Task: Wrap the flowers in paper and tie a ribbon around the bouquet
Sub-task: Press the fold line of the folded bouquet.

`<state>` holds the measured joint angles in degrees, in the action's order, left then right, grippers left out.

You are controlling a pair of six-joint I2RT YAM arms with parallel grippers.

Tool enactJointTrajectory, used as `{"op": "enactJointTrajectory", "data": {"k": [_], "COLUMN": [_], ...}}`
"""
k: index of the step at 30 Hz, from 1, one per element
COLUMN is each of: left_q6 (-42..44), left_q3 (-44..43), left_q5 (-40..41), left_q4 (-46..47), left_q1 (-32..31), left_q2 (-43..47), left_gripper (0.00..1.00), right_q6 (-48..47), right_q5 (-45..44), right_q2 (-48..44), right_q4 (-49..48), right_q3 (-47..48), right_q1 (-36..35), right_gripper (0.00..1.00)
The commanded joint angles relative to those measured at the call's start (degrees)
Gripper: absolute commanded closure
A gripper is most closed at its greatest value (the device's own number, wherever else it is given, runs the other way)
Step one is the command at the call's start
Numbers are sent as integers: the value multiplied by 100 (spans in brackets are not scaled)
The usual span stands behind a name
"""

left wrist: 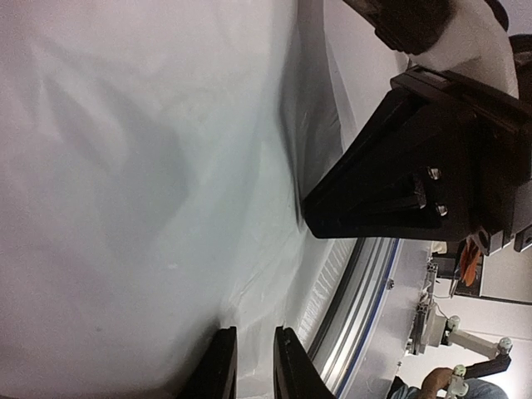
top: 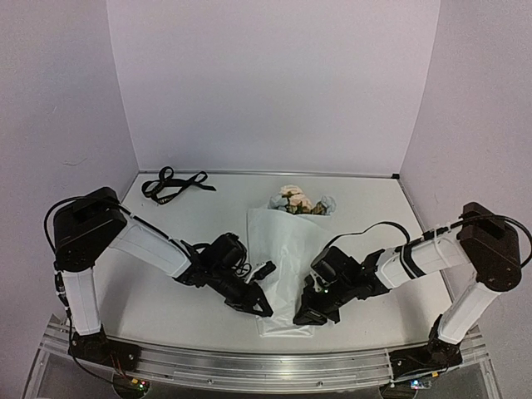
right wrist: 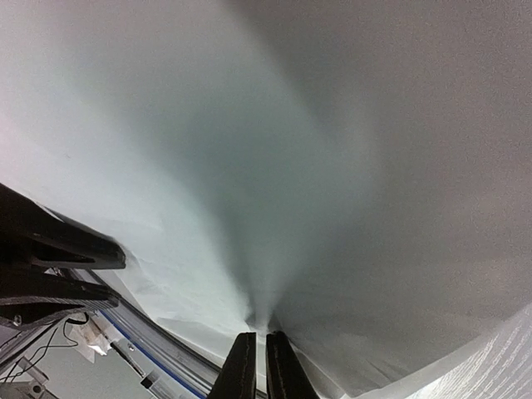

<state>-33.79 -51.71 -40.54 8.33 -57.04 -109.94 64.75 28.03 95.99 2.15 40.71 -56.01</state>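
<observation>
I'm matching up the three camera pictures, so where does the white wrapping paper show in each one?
Top external: paper at centre, reaching toward the bottom.
Left wrist: paper fills the left two thirds.
Right wrist: paper fills nearly everything.
Shared landmark: metal rail just beyond the paper's near end.

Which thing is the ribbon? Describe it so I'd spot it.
Go to the far-left corner of the table, by the back wall. The ribbon lies there alone, a black tangle of loops, apart from the paper and flowers; unlike the arms' black cables, it is attached to nothing.
</observation>
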Motion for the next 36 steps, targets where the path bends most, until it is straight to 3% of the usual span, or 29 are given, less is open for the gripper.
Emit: {"op": "enactJointTrajectory", "data": {"k": [1, 17, 25, 36], "left_q6": [-323, -891, -858, -299], "left_q3": [76, -130, -807, -2556], "left_q5": [97, -94, -276, -698], "left_q4": [488, 847, 444, -676], "left_q1": [249, 1295, 1882, 2773], "left_q2": [-87, -557, -958, -1943], "left_gripper": [80, 75, 73, 73], "right_q6": [2, -24, -33, -20], "right_q5": [-294, -236, -179, -113], "right_q2": [244, 293, 328, 388], "right_q4": [310, 282, 192, 16], "right_q3": [-131, -182, -219, -289], "right_q1": [2, 2, 2, 2], "right_gripper": [93, 93, 93, 93]}}
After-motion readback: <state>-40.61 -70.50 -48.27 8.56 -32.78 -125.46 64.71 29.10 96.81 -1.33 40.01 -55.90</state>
